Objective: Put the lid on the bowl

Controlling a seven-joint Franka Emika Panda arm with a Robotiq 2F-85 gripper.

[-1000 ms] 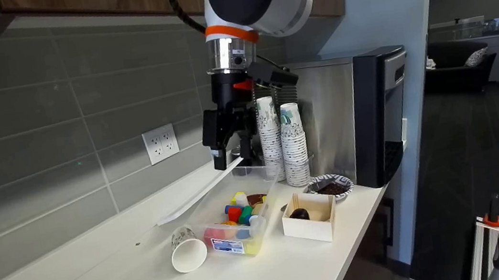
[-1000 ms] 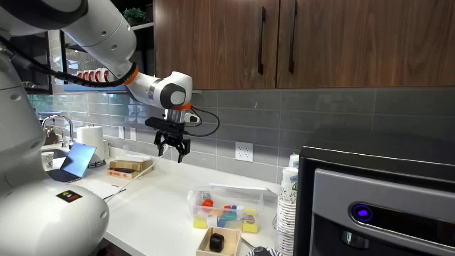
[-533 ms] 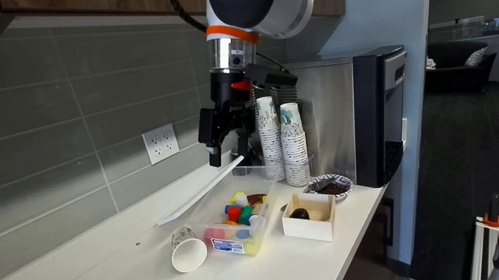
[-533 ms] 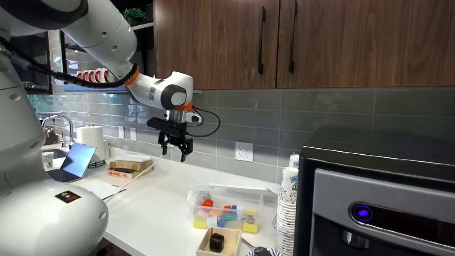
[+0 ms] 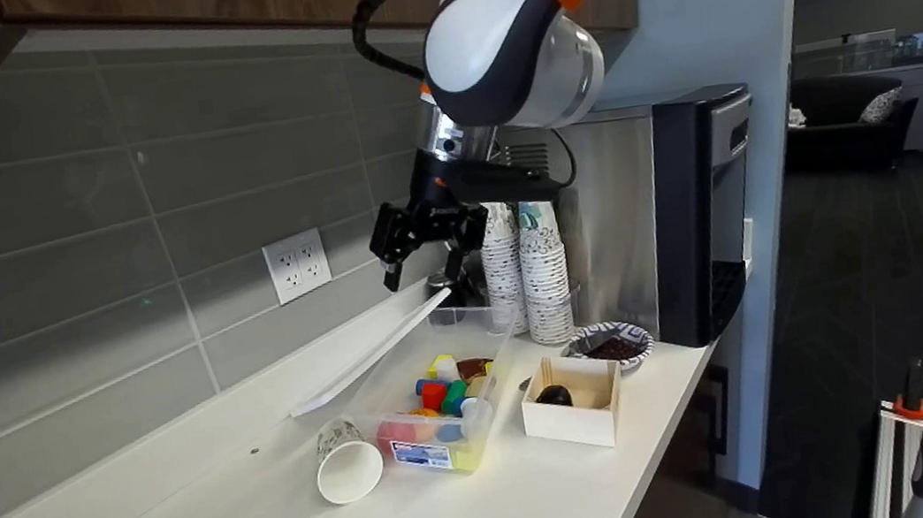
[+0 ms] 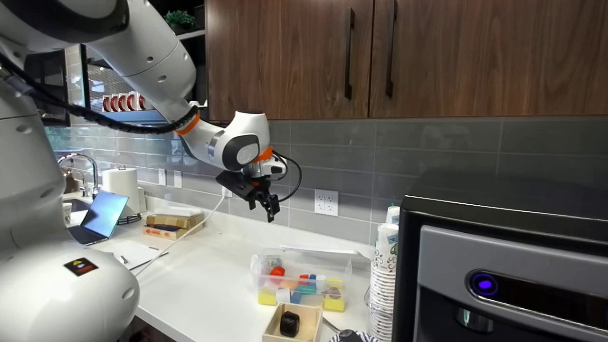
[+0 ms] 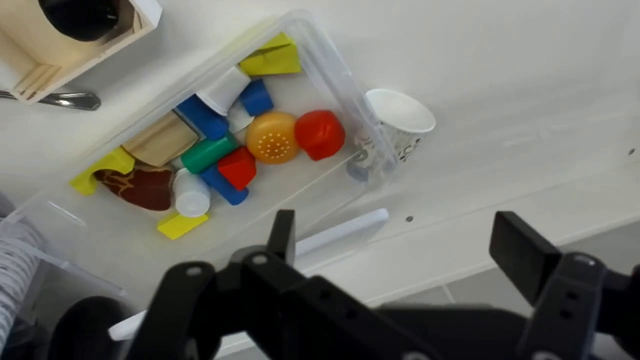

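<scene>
The lid (image 5: 376,355) is a thin white strip seen edge-on, tilted along the back side of the bowl by the wall; it also shows in an exterior view (image 6: 318,249) and in the wrist view (image 7: 342,231), partly hidden by a finger. The bowl (image 5: 471,452) is the clear tub holding colourful toy pieces, its top uncovered; it also shows in an exterior view (image 6: 304,259) and in the wrist view (image 7: 332,70). My gripper (image 5: 421,273) is tilted, open and empty above the bowl's end by the paper cup; it also shows in an exterior view (image 6: 261,211) and in the wrist view (image 7: 395,230).
A paper cup (image 5: 350,470) lies on its side at the bowl's end. A wooden box (image 5: 572,423) with a dark item stands beside the bowl. Cup stacks (image 5: 546,283), a patterned dish (image 5: 644,342) and a steel dispenser (image 5: 609,231) stand beyond. The tiled wall (image 5: 226,228) is behind.
My wrist and gripper have tilted, and the arm has shifted rightward in both exterior views. The gripper stays open. The lid, bowl and cup have not moved.
</scene>
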